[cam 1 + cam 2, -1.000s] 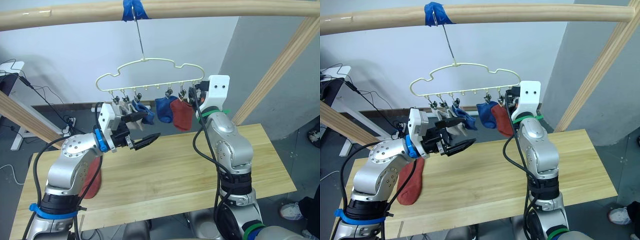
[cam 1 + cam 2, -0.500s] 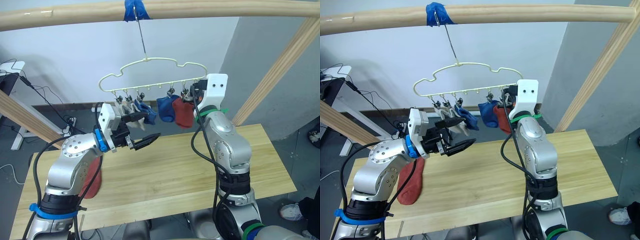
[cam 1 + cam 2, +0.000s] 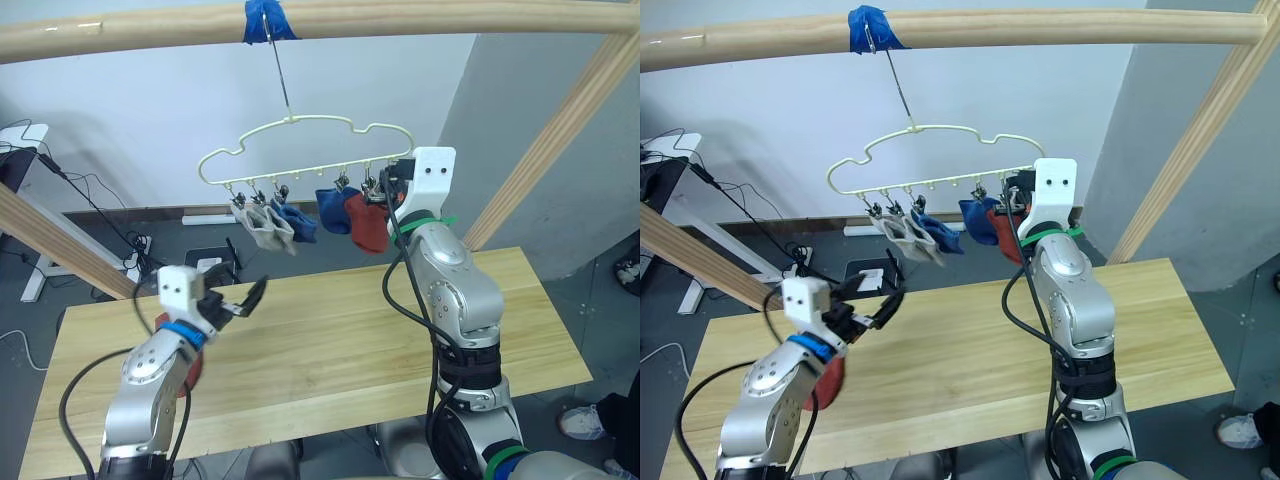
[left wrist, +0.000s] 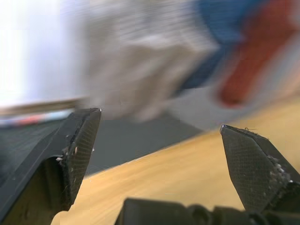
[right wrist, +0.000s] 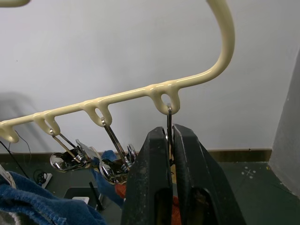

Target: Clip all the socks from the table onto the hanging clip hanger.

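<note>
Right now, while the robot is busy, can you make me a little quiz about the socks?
1. True or false: the left jaws are holding a sock.
2. Pick one: what colour is the sock lying on the table? A blue, B rust-red, C grey.
3. Fill the gap: the right jaws are pinched shut on a metal ____ of the clip hanger.

Key: 1 false, they are open and empty above the table. 2 B. 3 clip.
</note>
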{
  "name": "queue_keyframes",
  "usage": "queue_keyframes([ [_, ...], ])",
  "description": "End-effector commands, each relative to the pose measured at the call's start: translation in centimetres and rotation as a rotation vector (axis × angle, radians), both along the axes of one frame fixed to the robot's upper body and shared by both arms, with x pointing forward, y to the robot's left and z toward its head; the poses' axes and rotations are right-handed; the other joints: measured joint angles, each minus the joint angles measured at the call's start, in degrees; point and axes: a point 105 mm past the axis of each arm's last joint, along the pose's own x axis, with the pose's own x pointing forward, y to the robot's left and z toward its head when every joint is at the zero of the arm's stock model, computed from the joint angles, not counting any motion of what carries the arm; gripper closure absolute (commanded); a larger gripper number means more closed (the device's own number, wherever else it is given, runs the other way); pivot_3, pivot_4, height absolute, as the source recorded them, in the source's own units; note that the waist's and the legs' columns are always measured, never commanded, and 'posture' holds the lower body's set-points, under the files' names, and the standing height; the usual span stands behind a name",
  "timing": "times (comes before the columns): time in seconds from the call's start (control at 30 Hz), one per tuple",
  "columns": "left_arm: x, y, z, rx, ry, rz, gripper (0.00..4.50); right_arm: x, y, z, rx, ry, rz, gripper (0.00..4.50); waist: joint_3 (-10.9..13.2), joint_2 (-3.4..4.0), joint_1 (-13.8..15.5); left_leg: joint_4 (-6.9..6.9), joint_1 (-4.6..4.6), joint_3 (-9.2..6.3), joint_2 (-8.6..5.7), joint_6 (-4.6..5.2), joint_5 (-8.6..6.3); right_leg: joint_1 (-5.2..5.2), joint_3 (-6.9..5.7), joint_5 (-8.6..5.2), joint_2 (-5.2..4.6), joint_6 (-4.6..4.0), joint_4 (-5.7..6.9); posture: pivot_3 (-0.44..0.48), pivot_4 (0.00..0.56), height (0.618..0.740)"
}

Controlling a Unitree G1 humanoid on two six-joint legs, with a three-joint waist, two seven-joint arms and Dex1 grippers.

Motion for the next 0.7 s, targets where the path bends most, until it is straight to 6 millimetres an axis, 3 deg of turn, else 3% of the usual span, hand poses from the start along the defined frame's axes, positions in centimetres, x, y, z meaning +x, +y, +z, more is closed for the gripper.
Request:
queue_keyframes([
  [0.03, -0.9, 4.9, -1.2, -0.025, 0.031, 0.263, 0.00, -0.5, 0.1, 1.4, 0.013, -0.057, 0.011, 4.48, 0.00, -0.01, 0.00, 0.01, -0.01, -0.02, 0.00, 0.01, 0.01, 0.00, -0.03, 0.01, 0.00, -0.01, 0.01, -0.232, 0.196, 0.740],
  [0.17, -2.0, 9.1, -3.6, -0.008, 0.129, 0.445, 0.00, -0.5, 0.2, 1.3, 0.006, -0.052, 0.019, 4.48, 0.00, -0.01, -0.01, 0.00, 0.00, -0.03, 0.00, 0.02, 0.01, 0.01, -0.06, 0.01, 0.02, -0.02, 0.01, -0.230, 0.203, 0.740],
  [0.3, -2.3, 11.2, -5.0, -0.048, 0.202, 0.538, 0.00, -0.6, 0.4, 1.3, 0.004, -0.049, 0.027, 4.48, -0.01, -0.01, 0.14, 0.00, -0.01, -0.05, -0.02, 0.02, 0.02, 0.01, -0.07, 0.01, 0.01, -0.02, 0.00, -0.230, 0.210, 0.740],
  [0.43, -2.2, 12.0, -6.4, -0.065, 0.270, 0.560, 0.00, -0.8, 0.4, 1.2, -0.002, -0.043, 0.032, 4.48, -0.01, -0.03, 0.07, 0.00, -0.01, -0.07, -0.02, 0.02, 0.02, 0.02, -0.10, 0.02, 0.01, -0.02, 0.00, -0.231, 0.216, 0.740],
  [0.7, -0.9, 11.4, -9.1, -0.084, 0.402, 0.500, 0.00, -0.8, 0.5, 1.2, -0.006, -0.039, 0.037, 4.48, -0.02, -0.03, 0.01, -0.01, -0.01, -0.10, -0.01, 0.02, 0.02, 0.02, -0.13, 0.02, 0.02, -0.02, 0.00, -0.239, 0.223, 0.740],
])
